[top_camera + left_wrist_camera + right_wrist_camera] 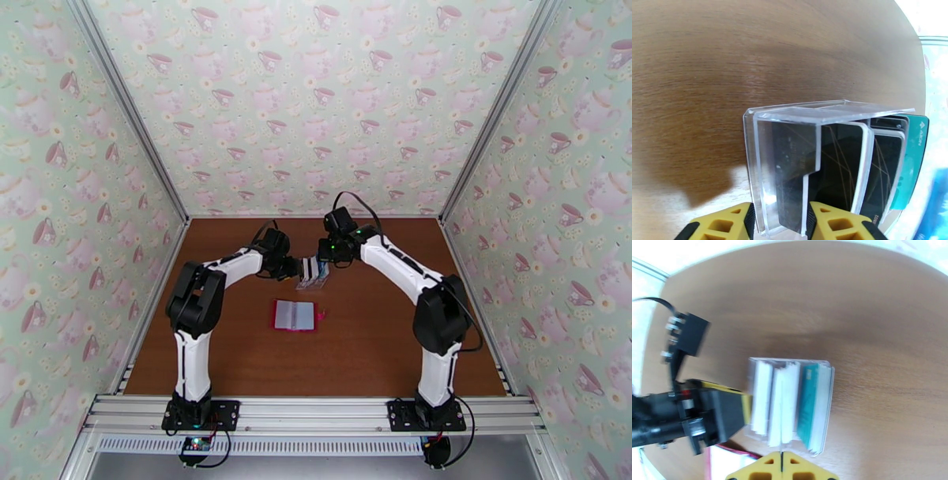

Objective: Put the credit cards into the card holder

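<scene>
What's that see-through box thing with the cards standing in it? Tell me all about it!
It's a clear plastic rack with slots, standing on the brown wooden table. Cards stand on edge inside it: white, black and teal. The left pincer has one yellow finger on each side of the rack's end. I can't tell if it is squeezing.

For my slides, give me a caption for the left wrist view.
Left gripper straddles the end of a clear rack holding upright cards.
</scene>
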